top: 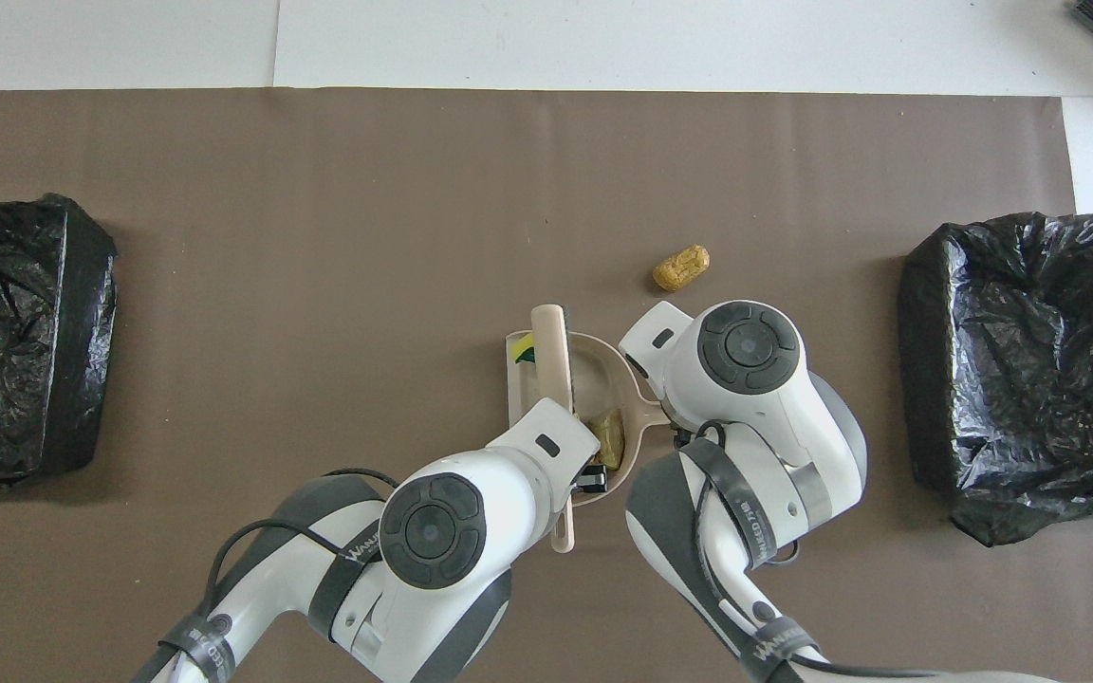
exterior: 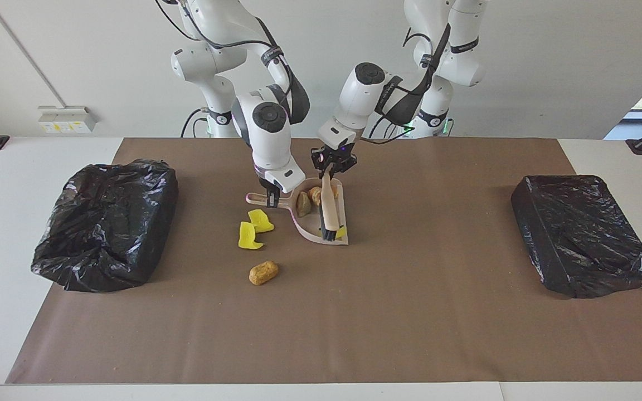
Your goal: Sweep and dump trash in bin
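Observation:
My right gripper [exterior: 272, 199] is shut on the handle of a beige dustpan [exterior: 312, 225] that lies on the brown mat. My left gripper [exterior: 329, 167] is shut on a beige brush [exterior: 329, 209], whose black bristles rest in the pan. Two golden-brown lumps [exterior: 303, 204] and one yellow foam chunk [exterior: 341, 231] lie in the pan. Two yellow foam chunks [exterior: 259, 220] [exterior: 249, 236] lie on the mat beside the pan, toward the right arm's end. A golden-brown lump [exterior: 263, 273] lies farther from the robots, also seen in the overhead view [top: 681, 267].
An open bin lined with a black bag [exterior: 106, 223] stands at the right arm's end of the table. A black-wrapped box [exterior: 583, 234] stands at the left arm's end. The brown mat [exterior: 410, 312] covers most of the white table.

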